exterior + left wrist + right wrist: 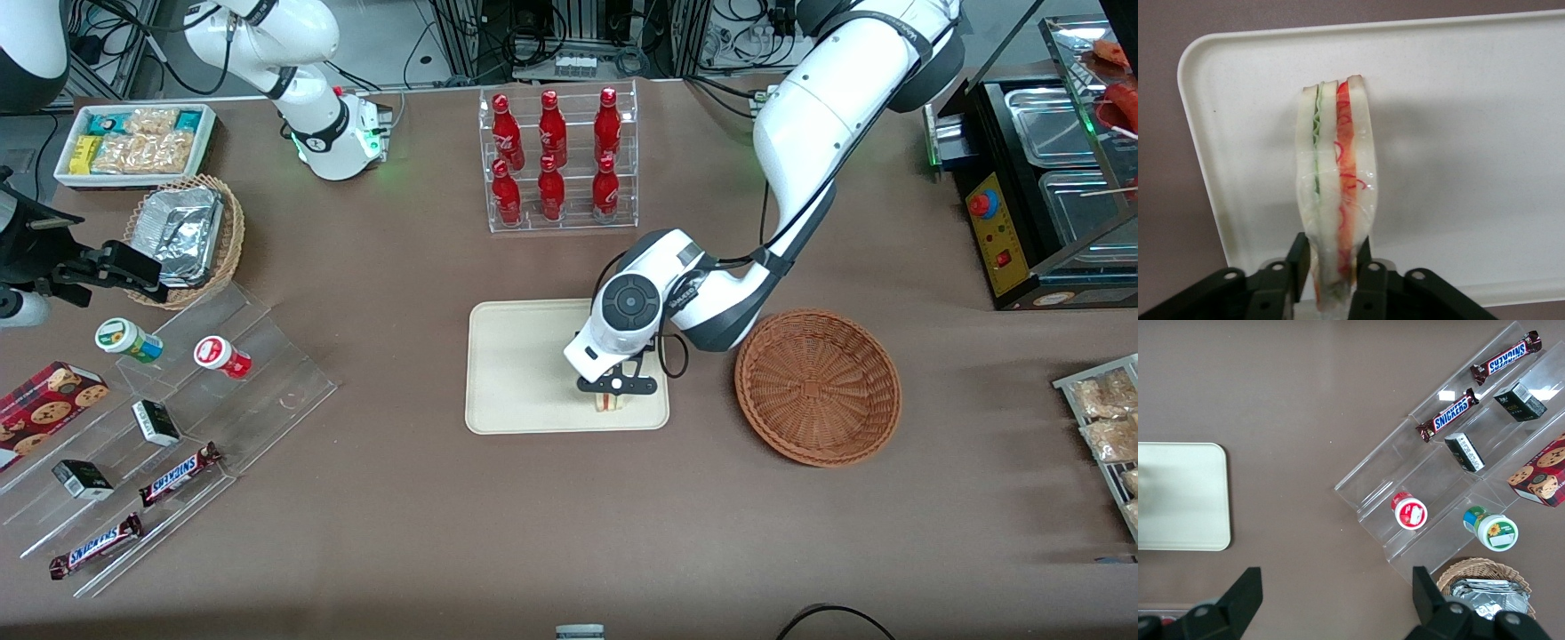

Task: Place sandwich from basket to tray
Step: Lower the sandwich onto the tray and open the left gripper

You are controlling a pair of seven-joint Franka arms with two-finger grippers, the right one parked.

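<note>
While the sandwich (1335, 193) hung over the tray (516, 373), the gripper (615, 388) held it pinched.
Its fingers (1298, 263) were closed narrowly on the wedge's bread faces, cut edge up, likely so the filling stayed together; the basket (818, 387) sat empty beside the tray, toward the working arm's end.

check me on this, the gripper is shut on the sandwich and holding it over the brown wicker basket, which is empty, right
Not quite. The gripper is shut on the sandwich, but it holds it over the tray, not the basket. The left wrist view shows the cream tray directly beneath the sandwich. The basket is indeed empty, beside the tray.
</note>
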